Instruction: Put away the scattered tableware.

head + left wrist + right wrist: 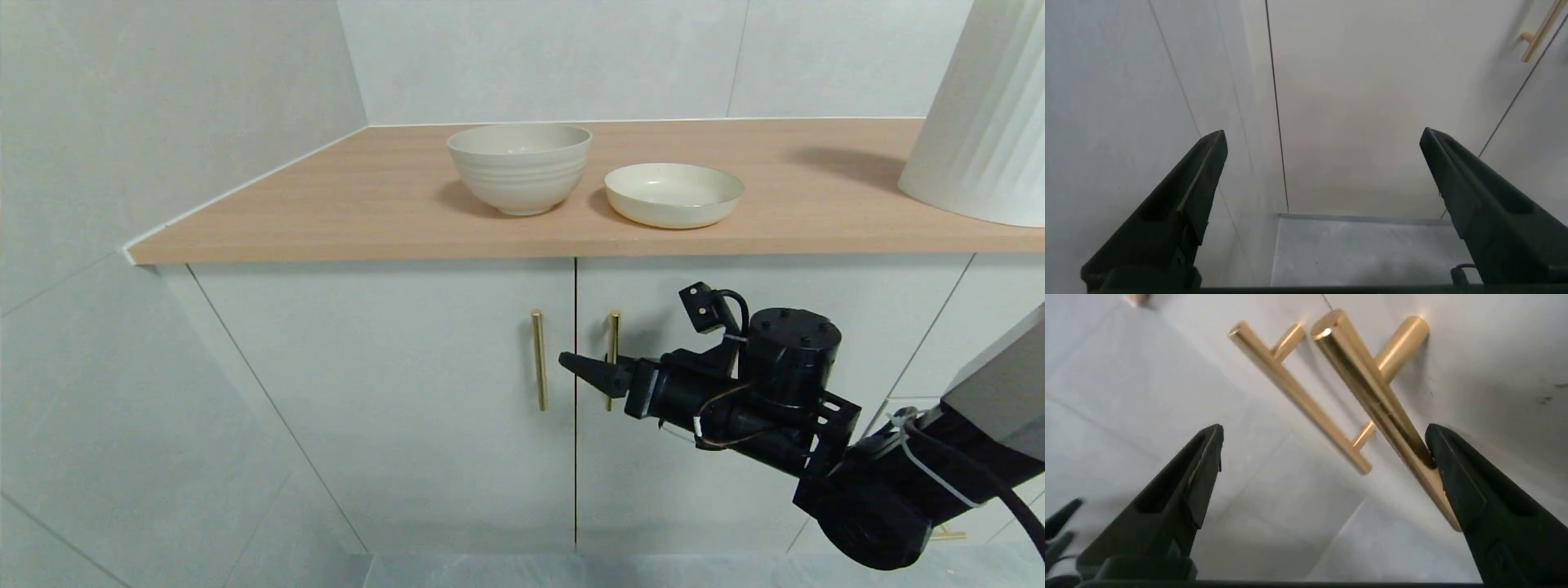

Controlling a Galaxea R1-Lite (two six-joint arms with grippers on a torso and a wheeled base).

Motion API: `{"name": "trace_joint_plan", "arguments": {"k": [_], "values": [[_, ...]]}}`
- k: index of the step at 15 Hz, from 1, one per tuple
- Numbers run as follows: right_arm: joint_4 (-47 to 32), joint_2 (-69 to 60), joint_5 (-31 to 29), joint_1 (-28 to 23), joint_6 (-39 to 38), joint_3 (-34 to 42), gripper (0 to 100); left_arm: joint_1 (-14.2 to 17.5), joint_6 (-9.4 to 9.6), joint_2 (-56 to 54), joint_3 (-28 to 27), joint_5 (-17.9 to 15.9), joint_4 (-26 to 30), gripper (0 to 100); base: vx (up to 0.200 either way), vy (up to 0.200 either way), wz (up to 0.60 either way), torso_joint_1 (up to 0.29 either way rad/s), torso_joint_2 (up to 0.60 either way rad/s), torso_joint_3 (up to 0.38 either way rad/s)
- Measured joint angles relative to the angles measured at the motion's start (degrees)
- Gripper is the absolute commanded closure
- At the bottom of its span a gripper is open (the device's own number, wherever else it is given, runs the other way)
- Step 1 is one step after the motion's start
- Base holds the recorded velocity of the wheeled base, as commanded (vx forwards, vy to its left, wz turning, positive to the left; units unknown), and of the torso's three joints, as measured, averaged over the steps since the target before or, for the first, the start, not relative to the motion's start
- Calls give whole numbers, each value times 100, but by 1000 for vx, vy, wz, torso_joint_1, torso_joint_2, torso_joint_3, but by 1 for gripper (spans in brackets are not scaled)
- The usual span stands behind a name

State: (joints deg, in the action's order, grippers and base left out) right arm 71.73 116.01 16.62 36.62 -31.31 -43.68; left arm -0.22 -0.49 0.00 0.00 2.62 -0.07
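My left gripper point(1323, 139) hangs low with its fingers spread wide and nothing between them. It faces a pale cabinet panel point(1372, 106) and a strip of grey floor point(1355, 253), with a brass bar point(1535, 37) just catching the corner of its camera.

On the wooden counter point(343, 212), the tableware sits in the open. Furthest left is a deep cream bowl point(519, 167), upright. Just beside it, to its right and not touching, is a shallow cream plate point(673, 193), nearer the counter's front edge. Well apart from both, at the far right, stands a tall white ribbed cylinder point(980, 122).

Below the counter are two closed cabinet doors. The left door's handle point(538, 359) and the right door's handle point(613, 327) are upright brass bars on either side of the seam.

My right gripper point(584, 369) is down at that level, well below the bowl and plate and holding neither. Its tips point at the doors and overlap the right door's handle from the head camera. From its own wrist camera the fingers stand wide apart with both bars between them. The nearer bar runs down close to one finger point(1470, 498); I cannot tell whether they touch.
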Motion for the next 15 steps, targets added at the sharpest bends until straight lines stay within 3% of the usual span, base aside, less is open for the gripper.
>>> {"name": "trace_joint_plan", "arguments": {"k": [6, 10, 15], "values": [[-5, -440, 891, 12, -77, 485, 0, 0, -2, 0, 0, 0, -2, 0, 0, 0, 0, 0, 0, 0], [-5, -729, 985, 74, -74, 780, 0, 0, -2, 0, 0, -2, 0, 0, 0, 0, 0, 0, 0, 0], [1, -1460, 1376, 325, -39, 1734, 0, -5, -9, 0, 0, -2, 0, 0, 0, 0, 0, 0, 0, 0]]}}
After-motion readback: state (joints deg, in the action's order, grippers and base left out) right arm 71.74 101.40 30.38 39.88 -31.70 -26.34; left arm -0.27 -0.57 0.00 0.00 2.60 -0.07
